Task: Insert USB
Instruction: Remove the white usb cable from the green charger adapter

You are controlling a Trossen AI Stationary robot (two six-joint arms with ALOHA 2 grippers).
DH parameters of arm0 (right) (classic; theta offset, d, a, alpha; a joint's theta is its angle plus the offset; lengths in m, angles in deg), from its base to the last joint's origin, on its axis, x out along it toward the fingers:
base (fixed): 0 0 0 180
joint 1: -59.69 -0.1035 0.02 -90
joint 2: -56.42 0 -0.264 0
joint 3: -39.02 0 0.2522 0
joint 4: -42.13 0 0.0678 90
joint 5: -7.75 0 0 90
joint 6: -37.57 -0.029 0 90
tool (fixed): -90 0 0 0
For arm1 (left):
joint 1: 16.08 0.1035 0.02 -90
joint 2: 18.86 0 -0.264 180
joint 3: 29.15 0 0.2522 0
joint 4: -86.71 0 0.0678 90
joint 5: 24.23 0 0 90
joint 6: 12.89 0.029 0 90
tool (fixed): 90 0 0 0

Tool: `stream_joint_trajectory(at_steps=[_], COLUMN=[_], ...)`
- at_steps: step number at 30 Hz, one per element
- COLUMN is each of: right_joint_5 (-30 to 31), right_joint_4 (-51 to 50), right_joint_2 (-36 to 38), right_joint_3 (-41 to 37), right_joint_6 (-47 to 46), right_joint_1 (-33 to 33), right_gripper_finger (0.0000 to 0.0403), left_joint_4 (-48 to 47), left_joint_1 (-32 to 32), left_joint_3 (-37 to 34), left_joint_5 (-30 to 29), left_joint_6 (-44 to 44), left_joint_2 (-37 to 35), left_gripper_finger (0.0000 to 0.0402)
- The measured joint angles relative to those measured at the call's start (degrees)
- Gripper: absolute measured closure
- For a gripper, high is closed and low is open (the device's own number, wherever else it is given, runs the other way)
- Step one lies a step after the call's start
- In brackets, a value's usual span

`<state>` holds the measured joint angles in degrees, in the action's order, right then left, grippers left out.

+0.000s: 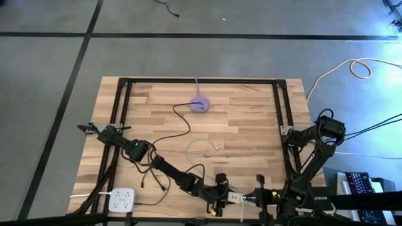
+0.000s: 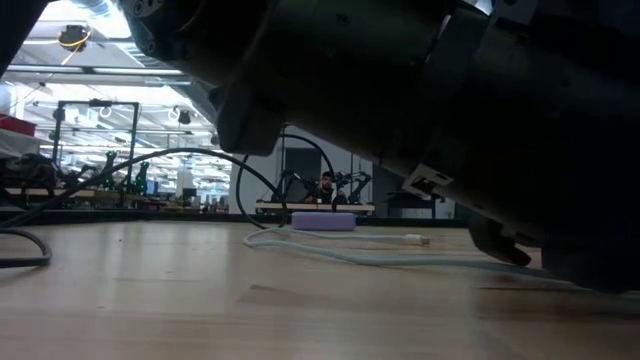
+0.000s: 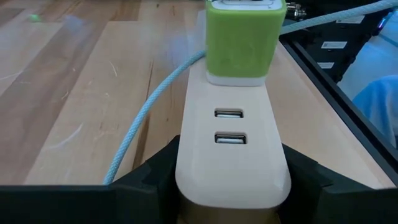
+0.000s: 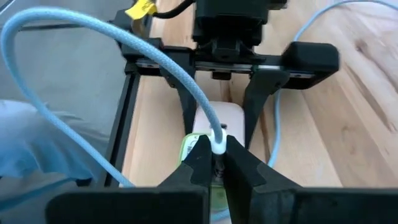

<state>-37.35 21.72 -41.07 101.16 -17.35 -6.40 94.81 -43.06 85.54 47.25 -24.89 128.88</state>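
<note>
A cream USB strip (image 3: 231, 149) with two USB ports (image 3: 229, 114) on its top sits near the table's near edge, between my two grippers. A green block (image 3: 244, 38) is plugged onto its far end. My left gripper (image 1: 221, 196) comes from the table's left and is shut on the strip. My right gripper (image 4: 217, 158) faces it from the right, just above the strip's green end. It is shut on the white plug of a light-blue braided cable (image 4: 93, 37). My left gripper pinches the cream strip by its two long sides (image 3: 186, 155) at the end nearest the wrist, one dark finger (image 3: 152, 174) on each side. The fingers slant slightly downward and lie along the strip. The ports face up. My right gripper pinches the cable's white plug end (image 4: 219, 144) between its two fingertips (image 4: 199, 155). The fingers slant down toward the strip from the table's right. The cable arches up and away from the plug, slack.
A round purple hub (image 1: 200, 105) with a dark cord lies at the far middle of the table. A white socket strip (image 1: 122, 201) lies at the near left corner. Black frame rails (image 1: 119, 113) run along both sides. A pale loose cable (image 1: 201, 147) lies mid-table.
</note>
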Motion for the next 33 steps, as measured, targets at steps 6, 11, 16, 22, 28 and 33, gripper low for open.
stream_joint_trajectory(at_steps=[6, 11, 16, 22, 28, 33], right_joint_5=[-0.41, 0.14, -2.1, -2.68, 1.56, -2.3], right_joint_4=[-4.24, -6.52, -2.95, -0.21, -5.05, -1.84], right_joint_2=[1.65, 1.76, 1.85, 1.87, 1.98, 2.13], right_joint_3=[-0.04, 0.09, 0.01, -0.15, -0.02, -0.02], right_joint_6=[-3.25, -6.63, -1.53, 2.6, -8.58, -1.07], right_joint_1=[-0.87, -0.62, -0.58, -0.51, -0.69, -0.51], right_gripper_finger=[0.0403, 0.0403, 0.0403, 0.0403, 0.0401, 0.0401], left_joint_4=[0.33, 0.29, 0.22, 0.26, 0.42, 0.26], left_joint_1=[0.14, 0.24, 0.26, 0.26, 0.35, 0.31], left_joint_3=[0.03, 0.03, 0.01, 0.01, -0.01, -0.02], left_joint_5=[0.2, 0.22, 0.33, 0.53, 0.28, 0.31], left_joint_6=[-0.88, -1.12, -0.51, -0.25, -1.13, -0.41], left_joint_2=[0.0, 0.0, 0.0, 0.0, 0.0, 0.0], left_gripper_finger=[0.0231, 0.0232, 0.0232, 0.0232, 0.0232, 0.0232])
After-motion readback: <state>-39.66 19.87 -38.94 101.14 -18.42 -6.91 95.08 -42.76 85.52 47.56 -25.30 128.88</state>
